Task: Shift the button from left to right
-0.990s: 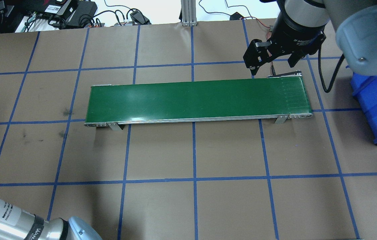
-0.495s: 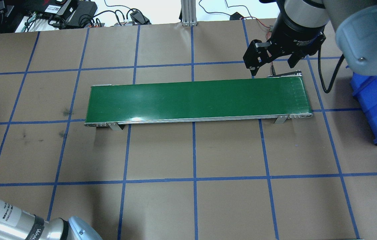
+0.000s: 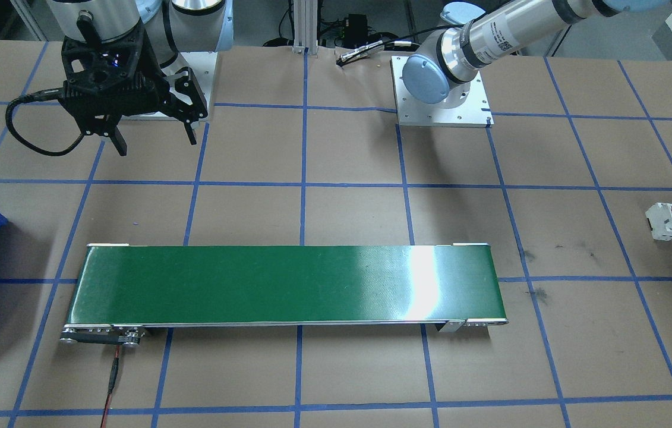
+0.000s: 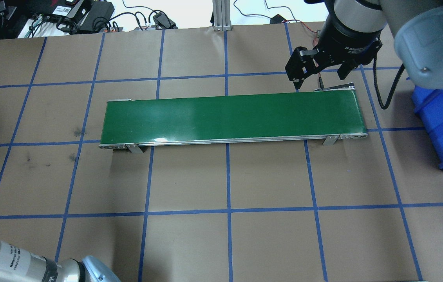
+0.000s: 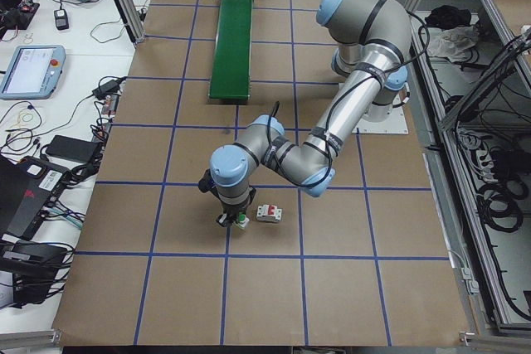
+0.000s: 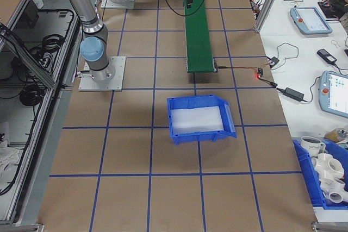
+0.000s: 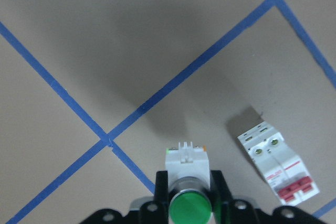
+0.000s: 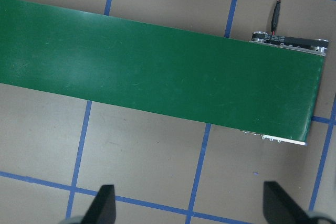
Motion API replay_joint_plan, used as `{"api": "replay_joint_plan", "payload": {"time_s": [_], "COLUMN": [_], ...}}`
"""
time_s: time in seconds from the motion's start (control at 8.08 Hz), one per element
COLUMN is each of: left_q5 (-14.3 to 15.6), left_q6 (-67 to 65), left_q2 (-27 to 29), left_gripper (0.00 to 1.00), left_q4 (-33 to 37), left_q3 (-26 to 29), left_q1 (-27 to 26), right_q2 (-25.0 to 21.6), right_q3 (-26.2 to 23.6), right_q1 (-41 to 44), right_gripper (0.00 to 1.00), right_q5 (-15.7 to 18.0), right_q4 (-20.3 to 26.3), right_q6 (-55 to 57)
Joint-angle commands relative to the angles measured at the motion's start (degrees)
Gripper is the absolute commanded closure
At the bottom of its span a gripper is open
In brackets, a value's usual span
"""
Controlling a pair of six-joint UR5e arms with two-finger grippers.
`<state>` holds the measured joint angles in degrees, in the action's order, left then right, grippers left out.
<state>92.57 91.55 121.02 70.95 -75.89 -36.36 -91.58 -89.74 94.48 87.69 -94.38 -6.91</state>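
left gripper (image 7: 190, 192): closed on the button (image 7: 188, 174), one finger either side of its body; green cap faces the wrist camera, body points away toward the table
button place: far left end of the table, in the left gripper, well above the paper, not on the belt; it doesn't touch the table
breaker (image 7: 275, 164): lies on the table just beside the button, apart from it, red levers at one end
right gripper (image 3: 151, 134): open wide, holding nothing, hangs above the table by the belt's right end, on the robot's side of it
belt (image 4: 231, 117): green, bare, long axis runs left-right across the middle of the table
bin (image 6: 200, 117): blue, past the belt's right end
key relation: belt lies well apart from the button, toward the robot's right; left arm is the nearer one and already has the button
step (my read): grasp made, lift under way, carry to the belt's near, left end comes next
risk (my read): small part, thin grip on the body; could twist or slip on the swing
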Motion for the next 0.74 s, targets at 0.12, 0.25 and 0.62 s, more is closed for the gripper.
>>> {"api": "replay_joint_plan", "payload": {"time_s": [0.12,0.25,0.62], "left_q5": [0.41,0.15,-0.55], "left_q6": [-21.43,-28.55,-49.02], "left_q2": [-10.77,-13.85,-19.58], "left_gripper": [0.78,0.78,0.78], "left_q4": [4.72,5.25,5.43], "left_q3": [-5.64,-8.63,-15.33], "left_q1": [-11.42,-14.41,-25.74], "right_q2": [0.09,0.00,0.09], "right_q3": [0.09,0.09,0.09], "right_q1": [-0.09,-0.09,-0.17], "right_gripper": [0.00,0.00,0.00], "right_q5": [0.12,0.20,0.47], "right_q4": [-0.19,-0.10,-0.10], "right_q6": [-0.99,-1.00,-0.91]}}
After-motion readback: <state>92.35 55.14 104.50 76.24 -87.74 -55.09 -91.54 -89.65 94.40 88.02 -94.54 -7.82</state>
